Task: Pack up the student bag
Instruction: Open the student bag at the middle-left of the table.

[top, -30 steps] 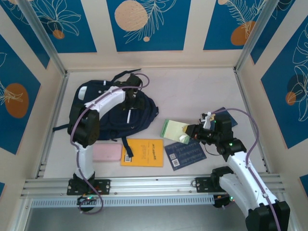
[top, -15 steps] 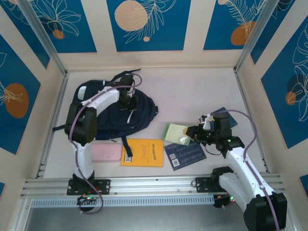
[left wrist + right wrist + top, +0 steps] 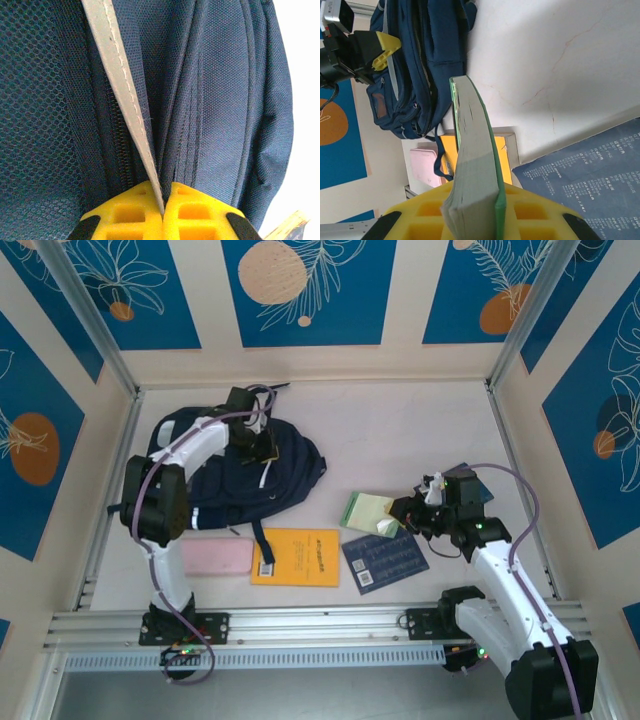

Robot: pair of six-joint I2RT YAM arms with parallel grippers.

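On the table, far-left quarter: the student bag (image 3: 240, 475) lies flat on the white table (image 3: 400, 430). It is dark navy, its straps reach toward the back wall, and one strap trails toward the near edge.
Left gripper: the left gripper (image 3: 164, 212) is over the upper middle of the bag. Its yellow pads are pressed together, clamped on a grey-white strip (image 3: 120, 95) of the bag.
Strip detail: in the left wrist view the strip runs diagonally up and away from the pads. It has navy mesh and a zip line on one side and stitched navy panels on the other.
Right gripper: the right gripper (image 3: 475, 200) is closed on a green-covered book (image 3: 475, 150) and grips it across the cover and page block.
Book attitude: the book is raised off the table and tilted, right of the bag and well apart from it.
Near-edge row: a pink case (image 3: 220, 558) and an orange notebook (image 3: 297, 557) lie just in front of the bag. The trailing strap crosses the notebook's left edge.
Under the right arm: a dark blue printed book (image 3: 385, 560) lies flat, just right of the orange notebook.
Behind the right gripper: another dark blue item (image 3: 470, 478) is partly hidden, so what it is cannot be told.
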